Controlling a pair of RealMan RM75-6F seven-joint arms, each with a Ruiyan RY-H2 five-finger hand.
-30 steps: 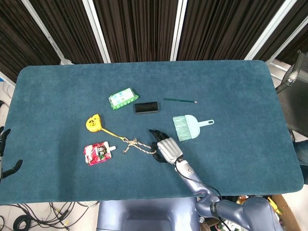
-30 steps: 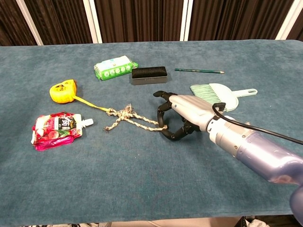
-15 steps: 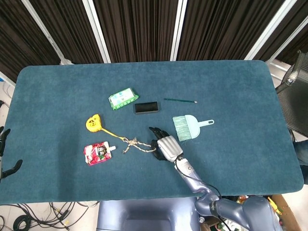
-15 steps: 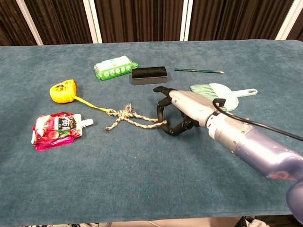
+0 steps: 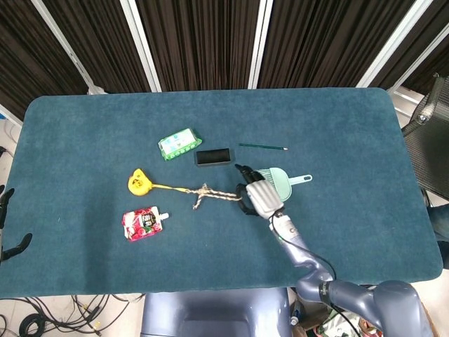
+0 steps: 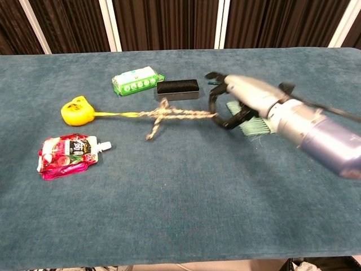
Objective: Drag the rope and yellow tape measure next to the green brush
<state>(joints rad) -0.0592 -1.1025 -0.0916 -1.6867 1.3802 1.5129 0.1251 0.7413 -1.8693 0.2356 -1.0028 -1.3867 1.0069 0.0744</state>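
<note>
My right hand (image 5: 258,196) (image 6: 240,100) grips the right end of the knotted rope (image 5: 214,194) (image 6: 172,115). The rope lies stretched leftward, tied to the tape pulled out of the yellow tape measure (image 5: 138,183) (image 6: 75,110). Just behind and right of that hand lies the green brush (image 5: 280,182) (image 6: 255,125), its bristles partly covered by the hand in the chest view. Only dark fingertips of my left hand (image 5: 7,223) show at the head view's left edge, spread apart off the table with nothing in them.
A red drink pouch (image 5: 143,221) (image 6: 65,154) lies front left. A green wipes pack (image 5: 177,144) (image 6: 137,80), a black box (image 5: 213,156) (image 6: 177,88) and a pencil (image 5: 263,147) sit behind the rope. The table's (image 5: 351,210) far right is bare cloth.
My right hand has moved back and to the right up against the brush, pulling the rope taut. The tape measure slid a little and turned, its tape now in line with the rope.
</note>
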